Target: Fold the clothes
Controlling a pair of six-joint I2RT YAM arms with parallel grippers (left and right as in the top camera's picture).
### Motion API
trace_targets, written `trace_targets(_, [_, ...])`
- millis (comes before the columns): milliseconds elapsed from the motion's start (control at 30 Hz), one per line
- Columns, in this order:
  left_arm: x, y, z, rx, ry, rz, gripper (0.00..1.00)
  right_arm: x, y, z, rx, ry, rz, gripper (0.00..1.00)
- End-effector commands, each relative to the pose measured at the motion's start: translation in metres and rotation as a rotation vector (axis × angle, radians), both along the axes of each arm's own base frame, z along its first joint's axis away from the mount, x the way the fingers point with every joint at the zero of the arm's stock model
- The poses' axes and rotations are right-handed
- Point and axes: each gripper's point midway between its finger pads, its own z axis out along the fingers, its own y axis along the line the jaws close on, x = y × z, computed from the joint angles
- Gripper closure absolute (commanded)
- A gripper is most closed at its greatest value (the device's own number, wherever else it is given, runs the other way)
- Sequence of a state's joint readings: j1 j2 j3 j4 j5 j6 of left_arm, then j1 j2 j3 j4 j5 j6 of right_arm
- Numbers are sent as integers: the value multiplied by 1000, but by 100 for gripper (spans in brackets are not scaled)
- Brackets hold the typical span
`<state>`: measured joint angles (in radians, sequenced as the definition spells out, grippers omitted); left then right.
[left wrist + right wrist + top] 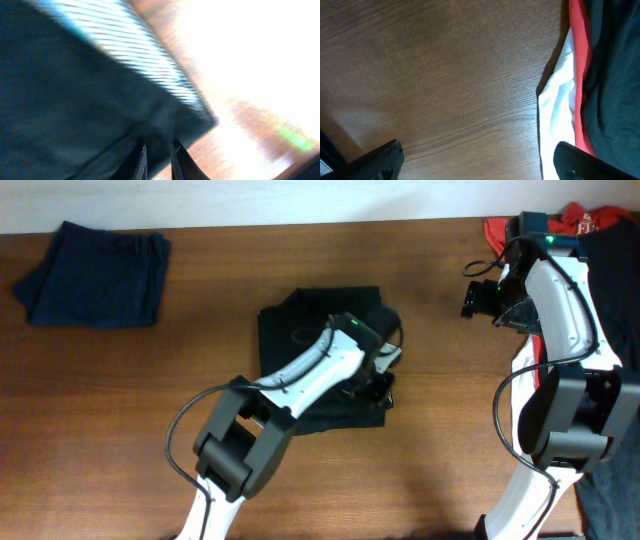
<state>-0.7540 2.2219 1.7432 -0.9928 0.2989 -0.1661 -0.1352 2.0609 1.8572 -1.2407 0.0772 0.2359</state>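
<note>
A black garment [310, 345] lies folded in the middle of the table. My left gripper [378, 385] is at its right front corner. In the left wrist view its fingers [157, 160] are nearly together with the dark fabric [75, 100] below them, and a pale striped band [135, 55] runs along the fabric's edge. My right gripper [478, 298] hangs open and empty over bare wood, its fingers [477, 152] wide apart, just left of a white garment [557, 100], a red one [580, 65] and black cloth [615, 75].
A folded dark navy garment [95, 275] lies at the back left. A pile with the red garment [580, 220] and black clothes [618, 290] sits along the right edge, partly under the right arm. The table [450, 450] is brown wood.
</note>
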Motion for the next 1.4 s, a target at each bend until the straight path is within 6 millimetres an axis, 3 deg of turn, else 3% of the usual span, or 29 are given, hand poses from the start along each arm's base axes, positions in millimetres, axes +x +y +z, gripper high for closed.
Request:
trace_targets(0, [-36, -18, -17, -3, 37, -58, 83, 3, -2, 6, -3, -19, -11, 1])
trace_targets(33, [-43, -22, -22, -3, 38, -71, 83, 3, -2, 6, -3, -19, -11, 1])
trace_targets(100, [-50, -29, -20, -7, 35, -93, 99, 3, -2, 6, -3, -19, -11, 1])
trace_targets(167, [-48, -34, 4, -25, 13, -98, 99, 3, -2, 6, -3, -19, -11, 1])
trace_targets(233, [-30, -28, 38, -18, -58, -72, 99, 3, -2, 6, -3, -18, -11, 1])
trace_targets(333, [7, -3, 96, -70, -151, 22, 99, 3, -2, 6, -3, -19, -11, 1])
trace_targets(433, [41, 31, 114, -82, -195, 124, 99, 3, -2, 6, -3, -18, -11, 1])
trace_targets(500, [57, 57, 101, -51, -162, 198, 99, 3, -2, 6, -3, -19, -11, 1])
trace_targets(600, [33, 74, 54, 35, -21, 231, 99, 3, -2, 6, -3, -19, -11, 1])
trace_targets(667, [7, 63, 27, 24, 45, 194, 99, 3, -2, 6, -3, -18, -11, 1])
trace_targets(833, [-24, 36, -6, -6, 43, 130, 98, 3, -2, 6, -3, -19, -11, 1])
trace_targets(933, [-38, 40, -38, 9, 36, 159, 98, 3, -2, 6, -3, -19, -11, 1])
trace_targets(967, [-42, 41, -39, 13, 51, 157, 99, 3, -2, 6, -3, -19, -11, 1])
trace_targets(1067, [-42, 33, -15, -16, 76, 150, 99, 3, -2, 6, -3, -18, -11, 1])
trace_targets(1167, [-28, 26, 47, -41, 26, 121, 99, 3, -2, 6, -3, -19, -11, 1])
trace_targets(1200, [-17, 33, 68, -21, -31, 135, 99, 3, -2, 6, -3, -19, -11, 1])
trace_targets(1233, [-7, 43, 82, 11, -88, 155, 99, 3, -2, 6, -3, -19, -11, 1])
trace_targets(1267, [12, 67, 97, 88, -180, 199, 98, 3, -2, 6, -3, -19, -11, 1])
trace_targets(1367, [27, 140, 98, 275, -175, 315, 98, 3, -2, 6, -3, -19, -11, 1])
